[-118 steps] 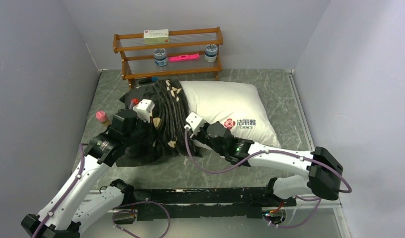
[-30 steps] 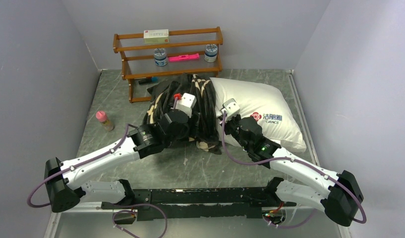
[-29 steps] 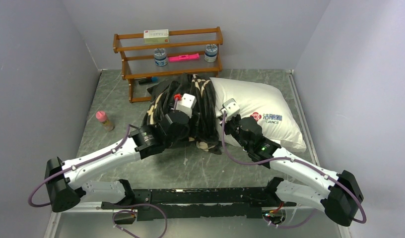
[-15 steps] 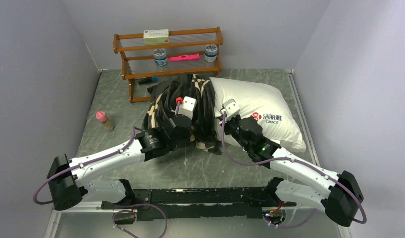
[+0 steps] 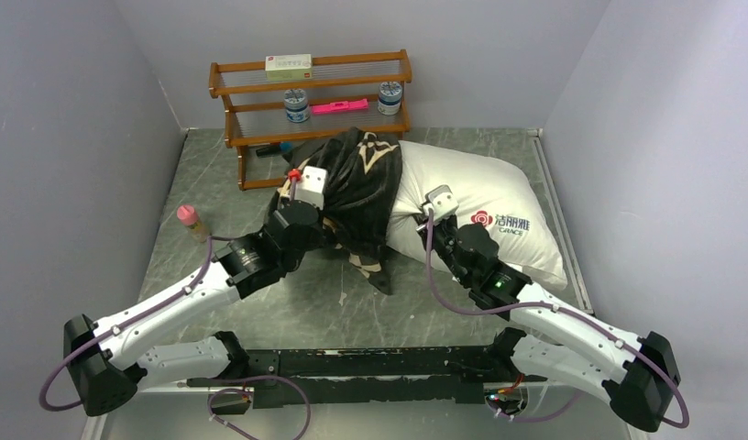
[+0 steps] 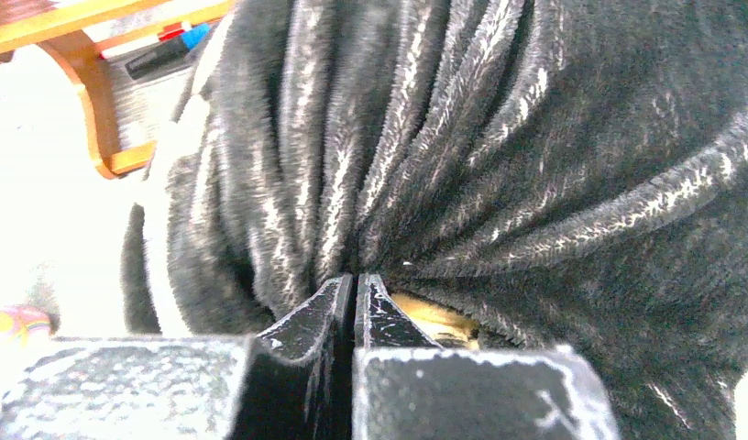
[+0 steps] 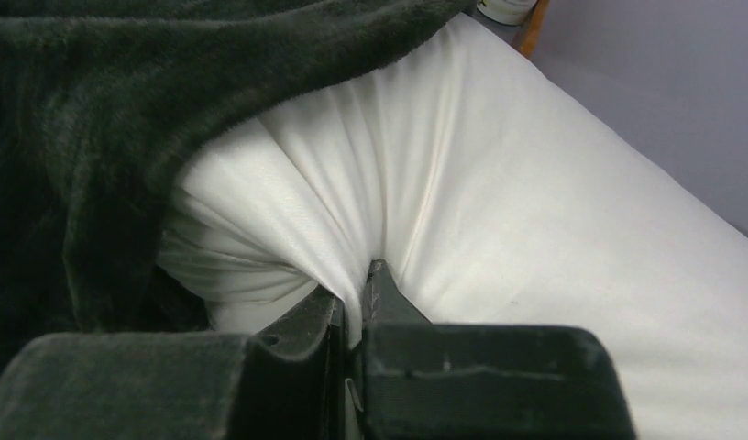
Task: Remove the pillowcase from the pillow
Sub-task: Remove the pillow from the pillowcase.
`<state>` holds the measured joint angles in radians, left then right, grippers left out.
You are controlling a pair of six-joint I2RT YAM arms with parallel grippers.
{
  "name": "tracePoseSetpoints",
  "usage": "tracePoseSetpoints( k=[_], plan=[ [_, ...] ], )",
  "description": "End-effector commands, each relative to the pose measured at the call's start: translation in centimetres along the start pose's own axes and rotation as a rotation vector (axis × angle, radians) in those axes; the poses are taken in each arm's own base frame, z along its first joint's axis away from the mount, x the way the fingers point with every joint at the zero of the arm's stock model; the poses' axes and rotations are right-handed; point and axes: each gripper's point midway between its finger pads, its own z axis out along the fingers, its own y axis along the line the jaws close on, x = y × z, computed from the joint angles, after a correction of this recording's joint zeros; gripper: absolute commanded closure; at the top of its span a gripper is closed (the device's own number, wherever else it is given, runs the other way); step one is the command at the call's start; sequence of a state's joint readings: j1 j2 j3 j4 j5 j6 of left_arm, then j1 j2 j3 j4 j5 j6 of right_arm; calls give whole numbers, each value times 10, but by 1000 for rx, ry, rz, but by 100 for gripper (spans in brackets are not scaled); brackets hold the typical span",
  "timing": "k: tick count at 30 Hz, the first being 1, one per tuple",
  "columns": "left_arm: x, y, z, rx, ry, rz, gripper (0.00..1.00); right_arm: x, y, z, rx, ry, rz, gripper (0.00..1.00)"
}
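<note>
The white pillow [image 5: 485,188] lies across the right half of the table, red logo facing up. Its left end is still inside the black plush pillowcase [image 5: 357,188], which is bunched into deep folds. In the left wrist view my left gripper [image 6: 355,280] is shut on the pillowcase [image 6: 499,156], with the folds converging at its tips. My right gripper [image 7: 357,295] is shut on the pillow [image 7: 535,211], and a pleat of white cloth runs between its fingers just beside the pillowcase's edge [image 7: 123,110].
A wooden rack [image 5: 311,103] stands at the back wall with a box, two jars and a pink item on it. A pink-capped bottle [image 5: 189,221] stands on the table at the left. Grey walls close in both sides.
My left gripper has shut on the pillowcase and drawn it left and back, stretching the fabric. The right arm has shifted slightly right, the pillow with it.
</note>
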<state>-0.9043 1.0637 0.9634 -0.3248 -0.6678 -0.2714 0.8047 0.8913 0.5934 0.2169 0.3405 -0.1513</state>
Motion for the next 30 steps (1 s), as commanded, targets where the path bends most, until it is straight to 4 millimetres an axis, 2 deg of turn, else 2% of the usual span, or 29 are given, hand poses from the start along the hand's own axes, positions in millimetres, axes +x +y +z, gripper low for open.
tracePoseSetpoints(
  k=[1,9,15,19,21,24,27,30],
  plan=[
    [-5,102,-14,-361,17,124,95,-54,-78,-31,357,-169,115,100],
    [-9,149,-29,-482,6,106,95,-67,-89,-48,386,-224,141,100],
    [3,170,-35,-549,9,90,95,-72,-88,-52,364,-244,136,100],
    [10,177,-37,-567,-10,53,95,-72,-77,-48,305,-248,118,100],
    [11,168,-34,-503,-5,20,95,-70,-69,-43,261,-239,98,100],
    [8,134,-23,-303,4,-44,93,-64,-49,-31,162,-215,60,100],
    [-4,110,-23,-166,-9,-70,84,-60,-36,-23,98,-195,41,100],
    [-23,90,-26,-43,-31,-68,69,-56,-31,-19,81,-186,40,100]
  ],
)
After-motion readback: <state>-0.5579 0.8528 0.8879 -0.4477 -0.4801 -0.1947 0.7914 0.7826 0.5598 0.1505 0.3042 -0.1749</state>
